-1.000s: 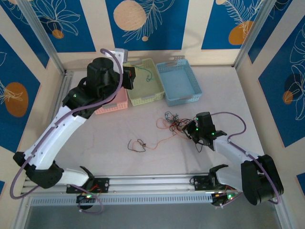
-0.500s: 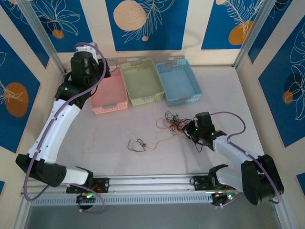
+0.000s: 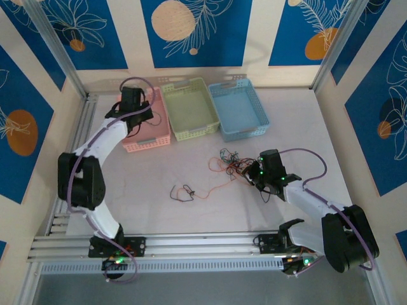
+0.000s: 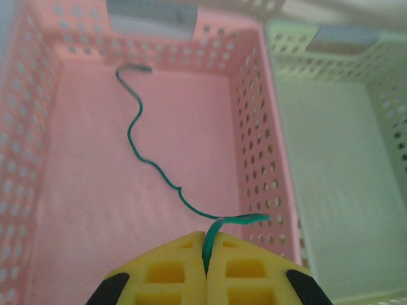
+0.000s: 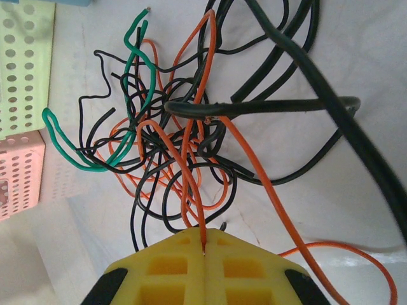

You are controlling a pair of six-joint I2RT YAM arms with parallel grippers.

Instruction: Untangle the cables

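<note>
My left gripper (image 3: 133,105) hangs over the pink basket (image 3: 152,143) and is shut on one end of a green cable (image 4: 180,189). In the left wrist view the gripper (image 4: 206,240) pinches that end, and the rest of the cable snakes across the basket floor. The tangle of black, orange and green cables (image 3: 232,162) lies on the table's middle. My right gripper (image 3: 255,175) sits at the tangle's right side. Seen from the right wrist, the gripper (image 5: 203,246) is shut on an orange cable (image 5: 191,190) that runs up into the knot (image 5: 172,127).
A light green basket (image 3: 191,130) and a blue basket (image 3: 241,130) stand right of the pink one along the back. A small black loop with an orange strand (image 3: 184,192) lies apart on the table, left of the tangle. The metal frame rail (image 3: 203,241) runs along the near edge.
My left arm has swung from the green basket over to the pink basket and come down, carrying the green cable. The right arm has not moved.
</note>
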